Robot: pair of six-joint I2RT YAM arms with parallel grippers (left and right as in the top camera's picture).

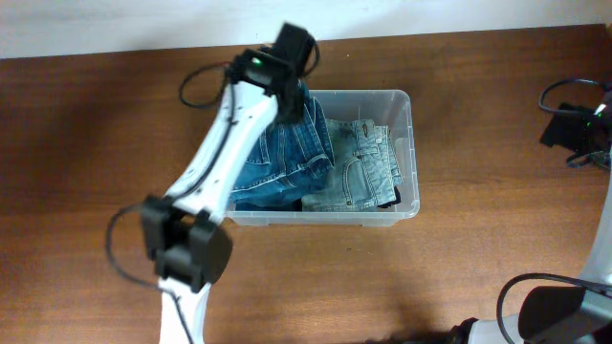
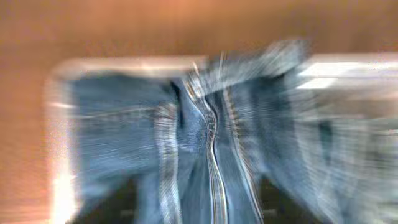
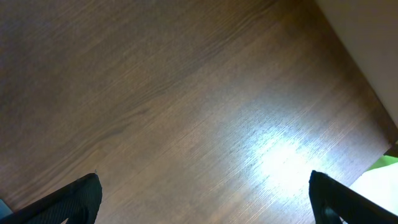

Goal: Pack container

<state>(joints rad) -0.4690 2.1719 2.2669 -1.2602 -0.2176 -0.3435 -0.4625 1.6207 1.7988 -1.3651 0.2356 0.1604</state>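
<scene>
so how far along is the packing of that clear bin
Looks mostly done: light-wash folded jeans and a darker blue denim pair both lie inside the clear rectangular plastic bin. In hand: the left pincer is over the darker pair, which looks bunched; its grip is hidden and the wrist view is blurred. Left: probably settling that pair flat. The right pincer is open over the brown wooden table.

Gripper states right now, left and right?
Left gripper: cannot tell; wrist view blurred, jaws hidden above the jeans.
Right gripper: open, holding nothing.
</scene>
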